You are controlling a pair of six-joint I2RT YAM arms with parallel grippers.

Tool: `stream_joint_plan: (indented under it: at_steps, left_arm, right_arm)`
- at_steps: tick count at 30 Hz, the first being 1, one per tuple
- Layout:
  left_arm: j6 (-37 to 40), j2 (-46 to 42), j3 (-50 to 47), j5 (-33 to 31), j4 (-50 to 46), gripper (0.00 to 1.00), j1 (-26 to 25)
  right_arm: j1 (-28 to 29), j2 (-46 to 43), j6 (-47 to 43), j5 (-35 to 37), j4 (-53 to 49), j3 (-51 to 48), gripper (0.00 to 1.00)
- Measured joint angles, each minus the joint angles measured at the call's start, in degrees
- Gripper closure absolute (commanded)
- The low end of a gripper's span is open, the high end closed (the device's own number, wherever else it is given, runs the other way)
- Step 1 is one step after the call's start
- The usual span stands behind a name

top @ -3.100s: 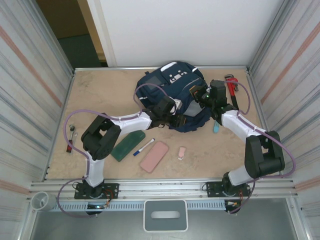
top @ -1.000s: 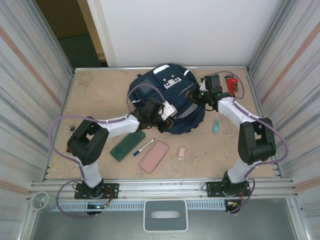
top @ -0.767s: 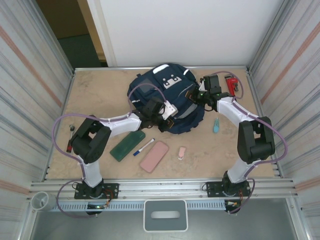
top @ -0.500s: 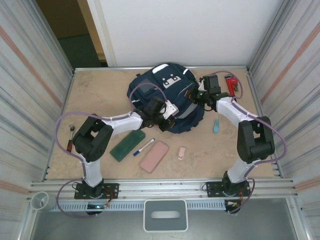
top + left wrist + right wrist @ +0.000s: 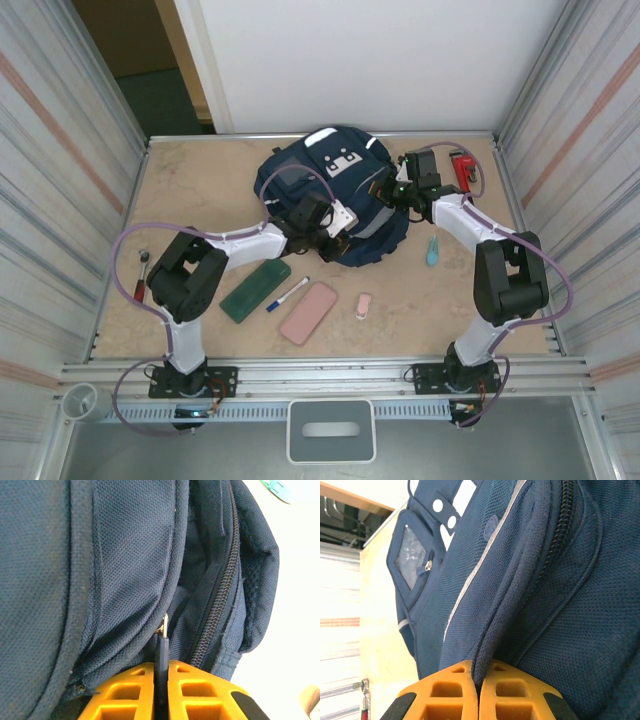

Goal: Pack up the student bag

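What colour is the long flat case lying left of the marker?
The case is dark green, best seen in the top external view.

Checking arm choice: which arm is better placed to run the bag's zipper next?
Left, probably. The left pincer is shut on the zipper pull of the student bag; the right pincer only pinches a fabric fold.

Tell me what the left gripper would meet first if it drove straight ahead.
The student bag itself: the left gripper, shut on its zipper pull, points into the navy fabric just beyond, seemingly with almost no gap.
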Motion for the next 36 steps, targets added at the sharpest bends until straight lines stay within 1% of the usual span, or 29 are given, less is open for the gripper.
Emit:
stream_joint_plan:
  at_steps: [6,11,15,18,19,21,24,27,28,31,35,36]
  left_arm:
    - [0.11,-0.04,0.00,0.00,-0.24,0.99,0.00]
    - [0.72,-1.33,-0.24,0.24,-1.53,1.00,0.07]
    - [0.96,-4.55,-2.51,3.23,-1.16,1.00,1.27]
    - [1.09,-6.67,-4.02,6.67,-1.09,1.00,2.62]
    - [1.11,-6.86,-4.20,7.93,-1.09,1.00,2.95]
    - [1.07,-6.88,-4.26,10.03,-1.18,1.00,3.30]
    - [0.13,-6.88,-4.26,11.91,-0.98,1.00,3.43]
    - [-3.04,-6.88,-4.63,12.17,0.87,1.00,3.39]
    - [-4.15,-6.84,-4.66,12.11,1.68,1.00,3.28]
    - [-7.08,-6.54,-4.68,11.67,4.52,1.00,2.60]
    - [-10.03,-5.81,-4.72,11.56,7.78,1.00,1.75]
    - [-10.60,-5.79,-4.81,11.58,8.28,1.00,1.66]
  right_arm:
    - [0.00,0.17,-0.44,0.24,-0.24,0.00,1.00]
    - [0.00,0.17,-2.27,1.57,-2.19,0.24,1.00]
    - [0.31,0.17,-4.59,2.89,-5.46,1.62,1.00]
    - [0.87,0.17,-6.05,3.28,-7.48,2.51,1.00]
    - [1.05,0.17,-6.43,3.34,-8.00,2.80,0.98]
    - [1.25,0.17,-7.41,3.54,-9.27,3.56,0.91]
    - [1.51,-0.02,-9.81,4.55,-11.21,4.24,0.77]
    - [1.68,-2.10,-12.17,6.56,-13.33,3.02,0.63]
    - [1.77,-3.58,-12.63,7.34,-13.94,1.88,0.58]
    - [1.97,-9.99,-13.86,9.33,-15.04,-3.63,0.50]
    - [1.97,-16.31,-12.28,8.79,-14.19,-11.67,0.41]
    - [1.97,-17.16,-11.32,8.07,-12.98,-14.08,0.36]
